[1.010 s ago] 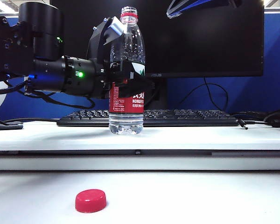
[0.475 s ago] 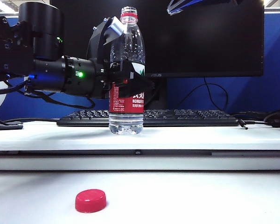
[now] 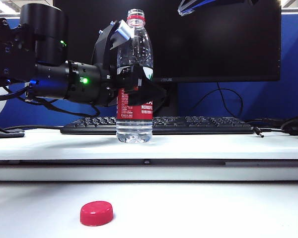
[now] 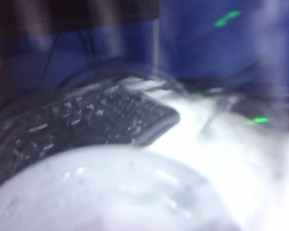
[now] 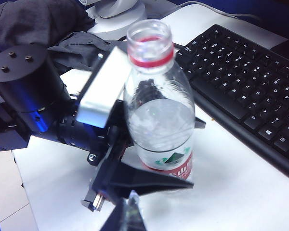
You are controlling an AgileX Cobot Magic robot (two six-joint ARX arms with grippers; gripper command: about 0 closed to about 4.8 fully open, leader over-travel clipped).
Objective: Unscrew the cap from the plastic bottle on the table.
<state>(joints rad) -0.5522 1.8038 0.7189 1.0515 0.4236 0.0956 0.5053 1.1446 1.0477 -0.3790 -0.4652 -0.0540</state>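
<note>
The plastic bottle (image 3: 134, 54) stands upright on the raised ledge of the table (image 3: 228, 146). Its neck is open and shows only the thin red ring. The red cap (image 3: 96, 213) lies alone on the lower table surface, in front and to the left. My left gripper (image 3: 151, 91) reaches in from the left with its jaws open, one finger on each side of the bottle's (image 5: 159, 110) middle. My right gripper (image 5: 130, 211) is shut on nothing, hovering above and off the bottle, and shows at the top of the exterior view (image 3: 181, 12). The left wrist view is blurred, with the clear bottle body (image 4: 111, 192) close up.
A black keyboard (image 3: 198, 124) lies right behind the bottle, with a dark monitor (image 3: 213, 44) behind it. Cables and a mouse (image 3: 295, 126) sit at the far right of the ledge. A step (image 3: 149, 171) separates the ledge from the lower surface.
The left gripper's fingers have spread slightly around the bottle, and the bottle has shifted a touch. The cap and the right gripper have stayed put.
</note>
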